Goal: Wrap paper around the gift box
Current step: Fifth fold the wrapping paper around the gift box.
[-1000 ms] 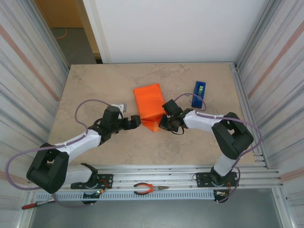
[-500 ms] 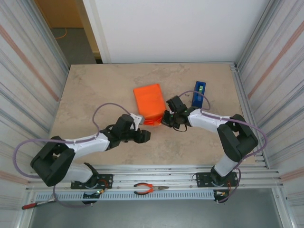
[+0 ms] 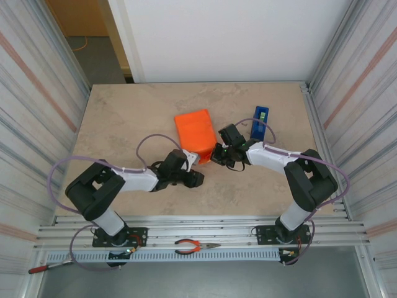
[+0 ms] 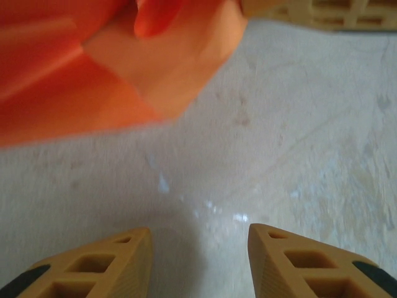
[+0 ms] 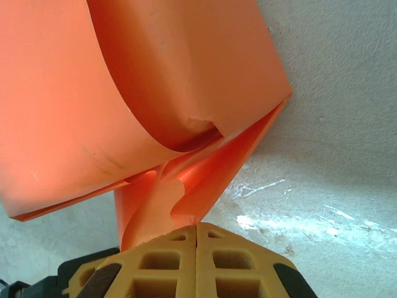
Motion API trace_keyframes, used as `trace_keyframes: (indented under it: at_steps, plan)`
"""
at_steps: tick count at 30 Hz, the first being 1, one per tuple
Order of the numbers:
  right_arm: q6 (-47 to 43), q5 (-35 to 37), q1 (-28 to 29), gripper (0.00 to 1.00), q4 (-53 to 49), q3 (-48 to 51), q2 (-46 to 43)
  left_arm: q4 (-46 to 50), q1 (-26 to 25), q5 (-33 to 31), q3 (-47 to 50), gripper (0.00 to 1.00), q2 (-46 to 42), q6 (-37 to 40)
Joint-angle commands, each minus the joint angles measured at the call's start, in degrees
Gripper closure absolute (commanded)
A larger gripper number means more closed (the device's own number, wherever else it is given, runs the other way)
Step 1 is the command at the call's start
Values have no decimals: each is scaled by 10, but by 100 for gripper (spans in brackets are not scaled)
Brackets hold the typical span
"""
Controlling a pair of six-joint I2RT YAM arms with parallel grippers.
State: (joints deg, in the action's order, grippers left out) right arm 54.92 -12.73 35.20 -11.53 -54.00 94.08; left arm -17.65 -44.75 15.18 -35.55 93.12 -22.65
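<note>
Since the earlier frames, the left arm has been swung in from the left side of the package to its near edge. The left tool (image 4: 198, 236) has been narrowed from wide open to a moderate gap, and the paper (image 3: 195, 130), earlier sticking out at its near end, has been drawn up closer to the package.

Between the left tool's fingertips only bare counter (image 3: 124, 124) is seen. Nothing is held, and the orange near corner lies just beyond the tips, apart from them.

The right tool (image 5: 197, 233) is closed tight, its fingers pressed flat together. A taut flap of the paper is drawn down to their seam and pinched there, at the package's near right corner.

The package is placed near the middle of the counter. Its long axis runs from far to near, with the near end leaning slightly to the right.

The gift box is enclosed in the paper, and its own faces cannot be told from the wrapping. A curled inner layer is exposed at the open end in the right wrist view.

The left wrist view is blurred, so the folds there are hard to make out, and the right tool's fingers are cut off by its top edge.

A blue tape dispenser (image 3: 260, 122) stands upright to the right of the package, apart from it.
</note>
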Motion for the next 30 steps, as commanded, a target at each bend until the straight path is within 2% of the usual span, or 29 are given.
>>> trace_keyframes:
  at_steps: [1,6,7,8,11,12,15,17,22,24,30]
  plan:
    - [5,-16,-4,100,9,4,-10,-30,-5,-35,-26,55,25,8]
    - [3,-27,-10,100,7,4,-18,-25,-5,-101,-59,59,55,3]
    - [2,-26,-12,92,2,6,-23,-25,-5,-113,-64,60,56,3]
    - [0,-22,-14,80,-3,9,-33,-22,-6,-125,-68,60,56,0]
    - [-2,4,-24,58,-5,36,-71,-15,-5,-148,-81,62,51,-4]
    - [-4,7,-30,55,10,56,-88,-12,-4,-152,-86,62,49,-6]
    - [-7,-4,-51,53,55,104,-120,2,-3,-161,-98,62,48,-5]
    - [-17,-11,-61,56,60,118,-124,6,0,-167,-102,63,47,-7]
    - [-21,-50,-64,90,117,145,-91,13,9,-166,-108,63,43,-18]
    - [-13,-64,-59,100,154,153,-65,18,10,-164,-110,63,42,-21]
    - [-4,-69,-28,100,243,145,5,28,13,-160,-118,63,39,-20]
